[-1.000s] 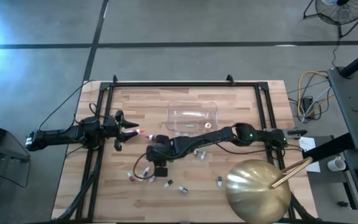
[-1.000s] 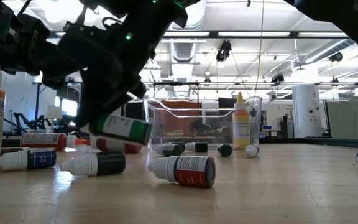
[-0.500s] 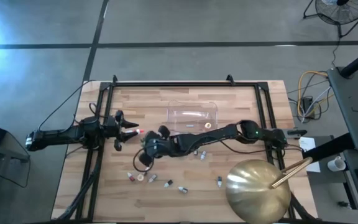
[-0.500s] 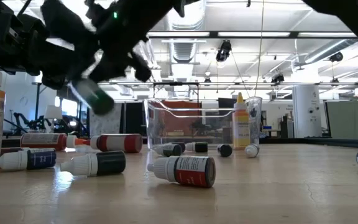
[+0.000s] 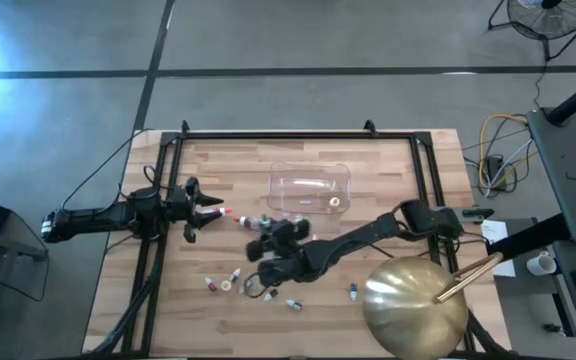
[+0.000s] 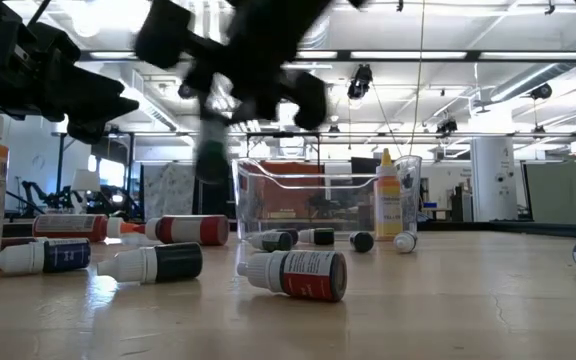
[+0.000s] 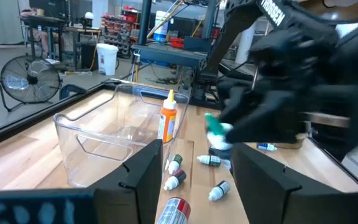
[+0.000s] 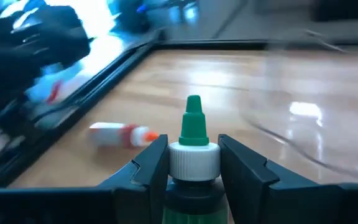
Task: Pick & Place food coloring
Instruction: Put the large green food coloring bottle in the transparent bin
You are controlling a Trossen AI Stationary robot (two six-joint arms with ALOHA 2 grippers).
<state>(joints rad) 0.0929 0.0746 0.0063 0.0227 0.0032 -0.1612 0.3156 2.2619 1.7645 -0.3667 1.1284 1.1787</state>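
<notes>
The green-capped bottle (image 8: 193, 149) is clamped between the fingers of the right tool (image 5: 280, 236), lifted clear of the tabletop (image 5: 388, 170), near the clear tub (image 5: 310, 187). By my reading the task is at an early stage. Only 1 orange-capped bottle (image 7: 168, 118) plainly stands inside the tub, while many bottles lie scattered on the wood: a red-labelled bottle (image 6: 296, 274) nearest the low camera, others (image 5: 228, 284) in a loose cluster below the arm. The left tool (image 5: 206, 210) waits at the left side, fingers apart and empty, just beside a red-capped bottle (image 5: 224, 213).
</notes>
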